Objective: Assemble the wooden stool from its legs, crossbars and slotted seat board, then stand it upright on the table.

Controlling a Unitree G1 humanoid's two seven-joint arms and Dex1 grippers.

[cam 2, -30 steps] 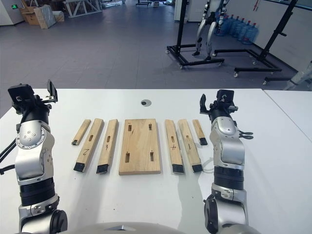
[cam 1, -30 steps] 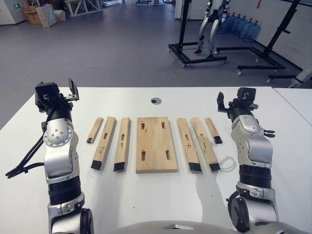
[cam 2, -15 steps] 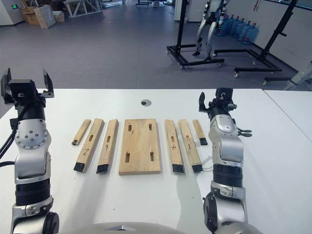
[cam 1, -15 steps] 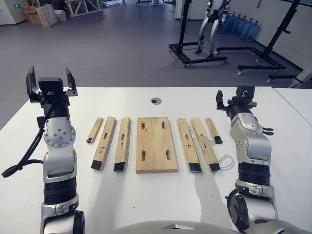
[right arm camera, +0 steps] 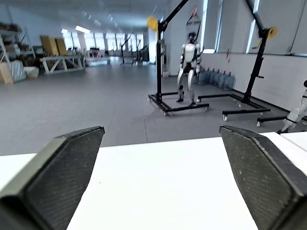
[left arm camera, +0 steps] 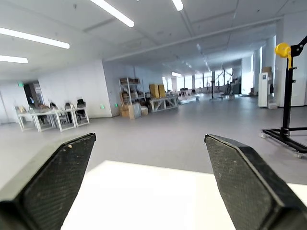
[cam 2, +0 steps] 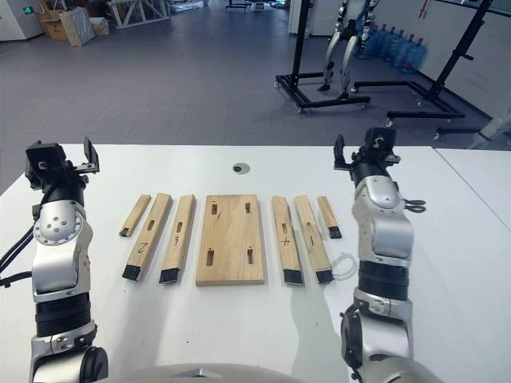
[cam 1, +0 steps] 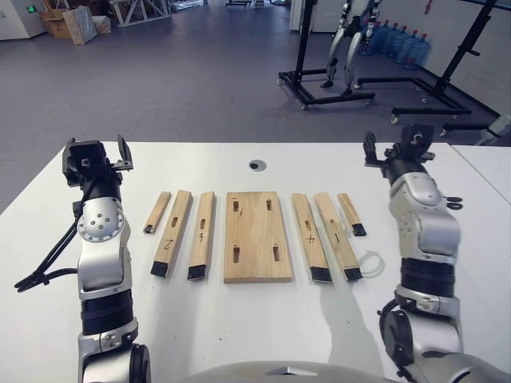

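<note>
The seat board [cam 1: 256,236] lies flat in the middle of the white worktop [cam 1: 255,319]. The three left sticks [cam 1: 172,232] lie in a row beside it. The three right sticks [cam 1: 335,234] lie on its other side. The left claw [cam 1: 97,150] and right claw [right arm camera: 161,129] are held up near the worktop's sides, fingers wide apart, holding nothing.

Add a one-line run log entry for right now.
stage: unassembled | seat board: flat, centred | left three pieces: flat beside board | right three pieces: flat beside board | left gripper: open, empty | right gripper: open, empty
</note>
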